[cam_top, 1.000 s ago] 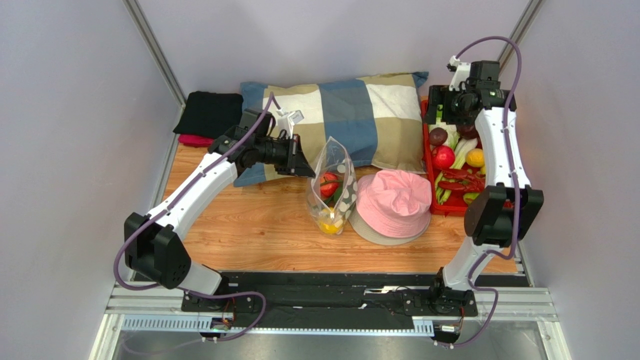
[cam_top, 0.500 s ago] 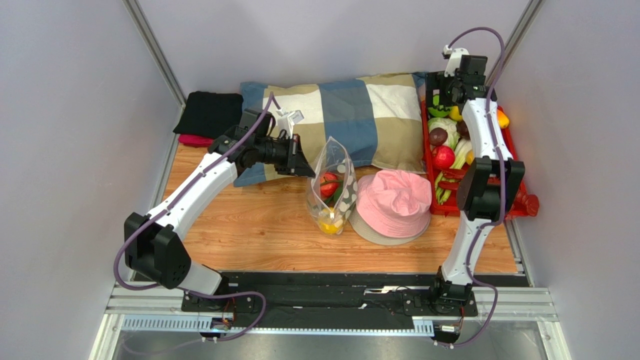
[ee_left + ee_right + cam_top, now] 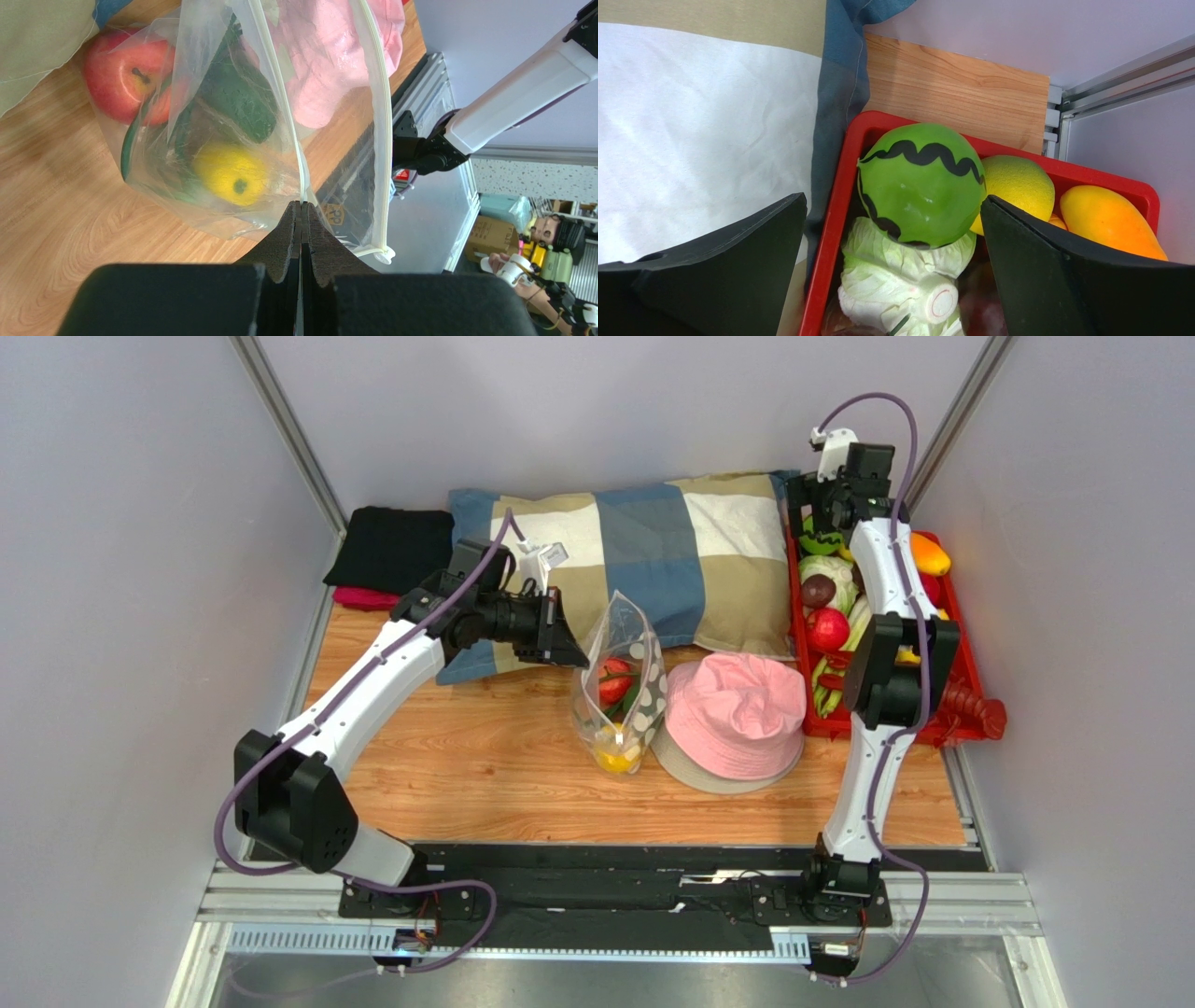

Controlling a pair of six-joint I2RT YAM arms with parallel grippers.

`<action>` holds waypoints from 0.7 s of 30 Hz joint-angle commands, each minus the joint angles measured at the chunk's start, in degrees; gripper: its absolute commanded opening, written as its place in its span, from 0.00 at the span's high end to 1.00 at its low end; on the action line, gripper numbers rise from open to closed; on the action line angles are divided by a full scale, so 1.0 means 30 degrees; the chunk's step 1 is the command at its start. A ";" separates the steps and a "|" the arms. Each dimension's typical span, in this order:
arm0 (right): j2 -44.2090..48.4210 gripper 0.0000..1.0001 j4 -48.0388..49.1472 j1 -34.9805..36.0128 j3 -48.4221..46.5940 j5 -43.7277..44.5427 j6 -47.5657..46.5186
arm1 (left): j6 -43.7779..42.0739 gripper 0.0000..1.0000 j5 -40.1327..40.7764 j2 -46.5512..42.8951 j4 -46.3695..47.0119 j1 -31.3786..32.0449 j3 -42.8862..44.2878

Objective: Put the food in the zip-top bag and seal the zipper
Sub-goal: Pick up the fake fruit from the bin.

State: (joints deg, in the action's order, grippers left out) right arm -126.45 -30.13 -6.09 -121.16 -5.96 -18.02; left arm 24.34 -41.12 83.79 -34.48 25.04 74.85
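watermelon (image 3: 920,185) is framed dead centre between wide-open right fingers (image 3: 724,273) (bag (image 3: 279,115) rim is pinched by left fingers (image 3: 281,241))

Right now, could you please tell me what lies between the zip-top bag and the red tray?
The pink bucket hat lies between the zip-top bag and the red tray, as the top external view shows.

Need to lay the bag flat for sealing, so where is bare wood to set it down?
Widest bare table: the near strip between the base rail and the zip-top bag, running left under the left arm. Less room in front of the pink hat. Crowded: the pillow fills the back, and the red tray is packed with food.
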 commanded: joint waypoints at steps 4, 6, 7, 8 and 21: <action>-0.1090 0.00 0.1985 -0.0109 -0.0949 0.1222 -0.1346 | -0.0173 1.00 -0.0384 0.0166 0.0390 -0.0113 0.0685; -0.1469 0.00 0.2045 -0.0110 -0.1125 0.1282 -0.1492 | -0.0173 1.00 -0.0442 0.0224 0.0390 -0.0143 0.0714; -0.1559 0.00 0.2074 -0.0110 -0.1213 0.1311 -0.1609 | -0.0173 1.00 -0.0442 0.0254 0.0390 -0.0143 0.0685; -0.1676 0.00 0.2133 -0.0110 -0.1243 0.1370 -0.1697 | -0.0173 1.00 -0.0471 0.0312 0.0361 -0.0143 0.0714; -0.2087 0.02 0.2396 -0.0139 -0.0510 0.1721 -0.2020 | -0.0115 1.00 -0.0648 0.0723 0.0302 -0.0230 0.1036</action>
State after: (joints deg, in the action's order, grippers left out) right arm -132.35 -25.85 -6.20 -122.04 -1.89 -22.83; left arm 24.32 -42.09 85.73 -34.50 24.64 75.18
